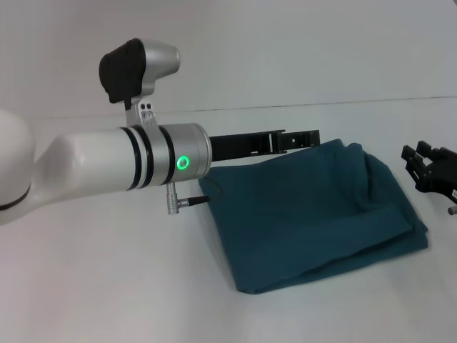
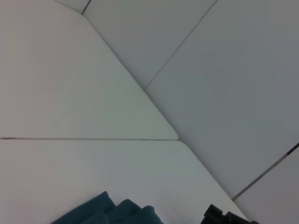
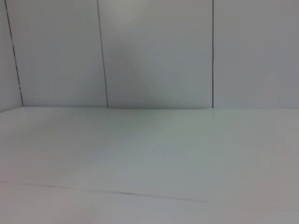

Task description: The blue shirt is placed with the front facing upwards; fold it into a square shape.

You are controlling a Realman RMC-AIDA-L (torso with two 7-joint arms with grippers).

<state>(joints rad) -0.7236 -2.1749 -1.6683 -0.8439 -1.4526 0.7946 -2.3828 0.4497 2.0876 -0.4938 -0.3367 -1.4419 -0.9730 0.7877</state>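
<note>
Folded blue shirt [image 1: 314,214] on the white counter [image 1: 107,286], an arm on either side.

Head view: the shirt lies as a layered, roughly rectangular bundle, its long axis running from near-left to far-right, no lettering showing. The left end effector [image 1: 303,138] reaches over the shirt's far edge; I cannot tell how far its fingers are parted. The right end effector [image 1: 432,171] sits just off the shirt's right edge, grip unclear.
Left wrist view: only a rumpled corner of the shirt shows.
Right wrist view: bare counter and wall.

A plain white surface [image 1: 107,286] fills the space, a thin seam crossing it. Behind stands a pale panelled wall [image 3: 154,51] with dark vertical joints, under soft, even light.
</note>
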